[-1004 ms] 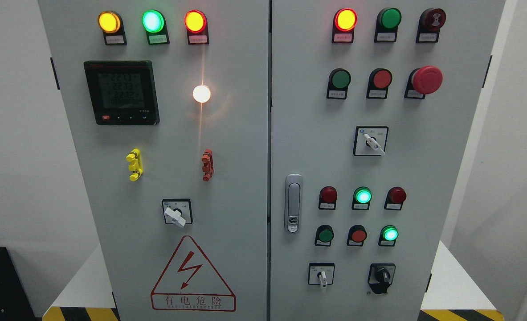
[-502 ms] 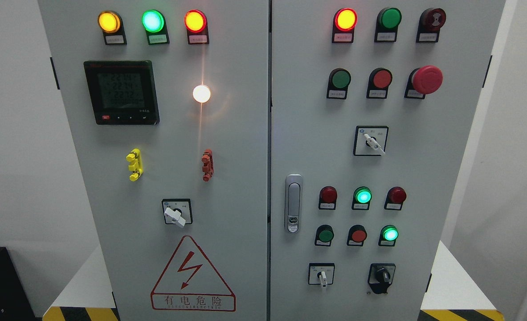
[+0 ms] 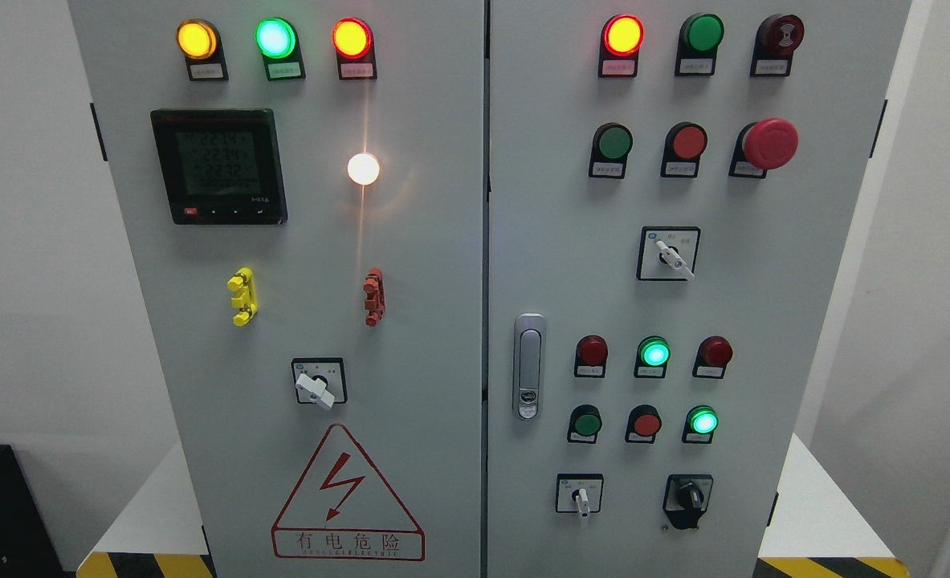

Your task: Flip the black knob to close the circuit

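Observation:
The black knob (image 3: 690, 497) sits on a black plate at the lower right of the grey electrical cabinet's right door (image 3: 804, 321). Its pointer stands roughly upright, leaning slightly left. Neither of my arms or hands shows anywhere in the head view.
The doors carry lit lamps, push buttons, a red mushroom stop button (image 3: 768, 144), three white rotary switches (image 3: 579, 498) (image 3: 671, 257) (image 3: 316, 388), a meter display (image 3: 219, 166) and a metal door latch (image 3: 528, 366). A white base with yellow-black striping (image 3: 828, 567) sticks out under the cabinet.
Only the digits on the meter display flicker; nothing else has moved.

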Tool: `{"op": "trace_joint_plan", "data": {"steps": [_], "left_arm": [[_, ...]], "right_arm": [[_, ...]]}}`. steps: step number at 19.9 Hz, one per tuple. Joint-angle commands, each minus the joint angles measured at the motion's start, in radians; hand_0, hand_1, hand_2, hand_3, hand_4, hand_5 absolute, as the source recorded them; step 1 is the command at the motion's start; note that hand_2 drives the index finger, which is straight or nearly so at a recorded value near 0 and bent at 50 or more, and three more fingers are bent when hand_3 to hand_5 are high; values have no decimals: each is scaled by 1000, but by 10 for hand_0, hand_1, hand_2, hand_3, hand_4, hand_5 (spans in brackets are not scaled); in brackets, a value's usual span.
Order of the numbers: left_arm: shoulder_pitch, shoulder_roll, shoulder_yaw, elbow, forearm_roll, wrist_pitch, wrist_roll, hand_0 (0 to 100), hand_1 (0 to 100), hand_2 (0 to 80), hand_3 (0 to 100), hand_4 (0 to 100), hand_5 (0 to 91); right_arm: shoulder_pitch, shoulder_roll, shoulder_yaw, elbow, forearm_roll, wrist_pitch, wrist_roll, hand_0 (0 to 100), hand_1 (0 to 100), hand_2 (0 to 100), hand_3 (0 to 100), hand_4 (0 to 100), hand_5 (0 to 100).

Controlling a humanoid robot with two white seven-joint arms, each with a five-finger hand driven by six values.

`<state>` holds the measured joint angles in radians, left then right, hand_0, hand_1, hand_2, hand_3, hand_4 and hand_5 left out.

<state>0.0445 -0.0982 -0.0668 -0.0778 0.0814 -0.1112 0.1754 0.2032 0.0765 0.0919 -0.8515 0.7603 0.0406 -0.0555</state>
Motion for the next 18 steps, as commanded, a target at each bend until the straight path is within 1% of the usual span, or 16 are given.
{"op": "trace_joint_plan", "data": {"steps": [1,5,8,13,15,16,18], "left_arm": [[0,0,1,0,0,-1,-1,120,556,0,0,0,0],[0,0,1,0,0,-1,-1,120,556,0,0,0,0],[0,0,1,0,0,-1,-1,120,556,0,0,0,0],[0,0,1,0,0,-1,-1,120,556,0,0,0,0],[0,0,-1,0,0,-1,-1,120,556,0,0,0,0],[0,0,-1,0,0,-1,-1,120,556,0,0,0,0],[0,0,-1,1,0,-1,-1,120,556,0,0,0,0]], "right_arm": [[16,2,-55,-372,197,2,-3,0,61,480,684,624,551],[16,5,-61,-477,272,21,0,0,68,571,752,687,625],[15,5,-63,-555,304,22,5,0,70,629,808,727,684],[12,5,-83,-668,353,22,2,0,61,717,881,777,740],[9,5,-83,-708,369,22,2,0,32,755,917,799,766],[9,5,-83,-736,379,22,2,0,0,782,940,813,779],[7,5,-83,-777,393,22,2,0,0,819,978,844,804]]}}
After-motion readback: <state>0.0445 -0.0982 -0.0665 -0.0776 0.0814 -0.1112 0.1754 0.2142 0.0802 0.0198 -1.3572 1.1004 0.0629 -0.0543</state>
